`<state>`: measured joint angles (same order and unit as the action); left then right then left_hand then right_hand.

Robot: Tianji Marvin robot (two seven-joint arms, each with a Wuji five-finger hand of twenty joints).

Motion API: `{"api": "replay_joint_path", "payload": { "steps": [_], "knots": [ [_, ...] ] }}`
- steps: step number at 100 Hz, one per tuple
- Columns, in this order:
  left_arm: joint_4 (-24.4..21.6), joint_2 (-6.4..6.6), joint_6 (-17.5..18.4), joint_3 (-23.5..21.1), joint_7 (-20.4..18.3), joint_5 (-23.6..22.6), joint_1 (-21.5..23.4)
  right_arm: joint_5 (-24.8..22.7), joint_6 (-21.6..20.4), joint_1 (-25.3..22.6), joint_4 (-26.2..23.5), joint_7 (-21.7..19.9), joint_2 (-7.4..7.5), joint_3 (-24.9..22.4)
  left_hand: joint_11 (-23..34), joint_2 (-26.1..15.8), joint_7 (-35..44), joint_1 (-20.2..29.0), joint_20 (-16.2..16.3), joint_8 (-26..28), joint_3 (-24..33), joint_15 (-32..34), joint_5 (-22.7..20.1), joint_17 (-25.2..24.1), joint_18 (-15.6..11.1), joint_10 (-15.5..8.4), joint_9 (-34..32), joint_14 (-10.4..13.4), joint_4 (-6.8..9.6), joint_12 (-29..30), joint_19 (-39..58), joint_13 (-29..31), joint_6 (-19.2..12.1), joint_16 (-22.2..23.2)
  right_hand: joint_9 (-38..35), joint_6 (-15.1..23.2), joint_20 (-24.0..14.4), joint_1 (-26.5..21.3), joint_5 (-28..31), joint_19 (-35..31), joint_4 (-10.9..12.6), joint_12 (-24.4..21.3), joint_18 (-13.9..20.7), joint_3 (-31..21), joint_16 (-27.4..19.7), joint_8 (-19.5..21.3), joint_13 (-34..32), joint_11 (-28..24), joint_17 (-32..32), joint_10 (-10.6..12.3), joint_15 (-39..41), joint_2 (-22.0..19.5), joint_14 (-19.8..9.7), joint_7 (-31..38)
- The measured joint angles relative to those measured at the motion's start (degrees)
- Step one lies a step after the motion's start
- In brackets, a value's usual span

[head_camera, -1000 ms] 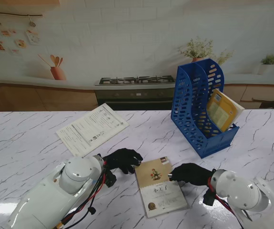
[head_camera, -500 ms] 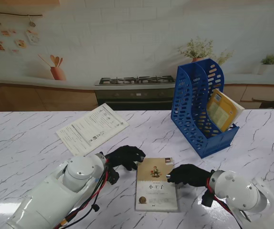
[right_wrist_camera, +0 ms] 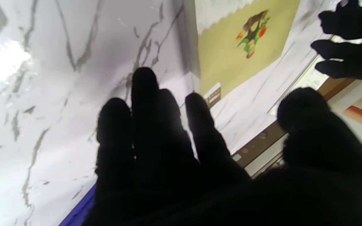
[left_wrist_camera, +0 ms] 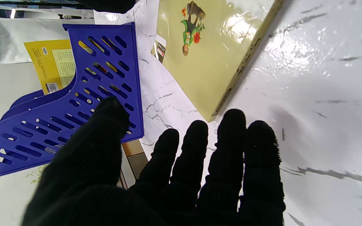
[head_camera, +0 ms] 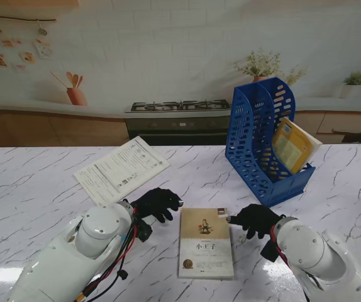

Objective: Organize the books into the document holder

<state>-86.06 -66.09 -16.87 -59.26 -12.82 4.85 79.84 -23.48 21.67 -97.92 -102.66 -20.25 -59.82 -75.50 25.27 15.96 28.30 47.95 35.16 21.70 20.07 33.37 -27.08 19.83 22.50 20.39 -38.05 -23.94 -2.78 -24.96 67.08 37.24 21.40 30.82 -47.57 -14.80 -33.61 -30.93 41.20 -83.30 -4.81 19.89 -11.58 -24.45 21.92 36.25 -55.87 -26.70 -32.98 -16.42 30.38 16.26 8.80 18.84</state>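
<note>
A tan book with a small picture on its cover lies flat on the marble table, between my two hands; its cover also shows in the wrist views. My left hand hovers just off its far left corner, fingers apart, holding nothing. My right hand sits off its far right corner, open too, one finger pointing at the book's edge. The blue document holder stands at the back right with a yellow book leaning in it.
A white printed sheet lies on the table at the back left. Beyond the table's far edge is a counter with a stove and potted plants.
The book was turned from slanted to square with the table edge. Both hands then drew back from it, farther from me.
</note>
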Motion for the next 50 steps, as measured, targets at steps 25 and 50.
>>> {"api": "replay_joint_path", "payload": {
  "steps": [25,50],
  "knots": [
    [0.9,-0.20,-3.3,-0.2,0.5,0.4,-0.6,1.8,6.1,4.3,1.8,1.1,-0.02,3.8,0.0,-0.2,-4.2,-0.6,0.0,-2.8,-4.1,0.3,-0.7,1.7,0.3,2.8,-0.2,-1.7,0.00,1.9,0.0,-0.2,3.7,-2.8,0.2,-6.8,7.3,0.6,-0.4,4.3,0.0,-4.0,-1.5,-0.7,-7.5,-2.8,-1.3,0.2,-2.9,-5.2,-7.5,1.5,1.9,-2.9],
    [2.2,-0.31,-6.4,0.8,0.4,0.5,-1.6,8.3,11.4,6.4,3.6,1.3,-0.69,5.1,0.1,-0.2,-5.3,0.3,0.0,-3.5,-4.1,3.6,-0.7,2.7,0.3,3.9,-0.2,-1.6,0.01,2.6,0.0,0.7,4.9,-2.9,1.5,-9.0,11.4,0.6,-1.0,7.1,0.0,-3.1,-3.1,-1.4,-9.1,-3.9,-2.4,-2.9,-5.0,-6.9,-9.8,1.9,3.0,-3.8]
  ]
}}
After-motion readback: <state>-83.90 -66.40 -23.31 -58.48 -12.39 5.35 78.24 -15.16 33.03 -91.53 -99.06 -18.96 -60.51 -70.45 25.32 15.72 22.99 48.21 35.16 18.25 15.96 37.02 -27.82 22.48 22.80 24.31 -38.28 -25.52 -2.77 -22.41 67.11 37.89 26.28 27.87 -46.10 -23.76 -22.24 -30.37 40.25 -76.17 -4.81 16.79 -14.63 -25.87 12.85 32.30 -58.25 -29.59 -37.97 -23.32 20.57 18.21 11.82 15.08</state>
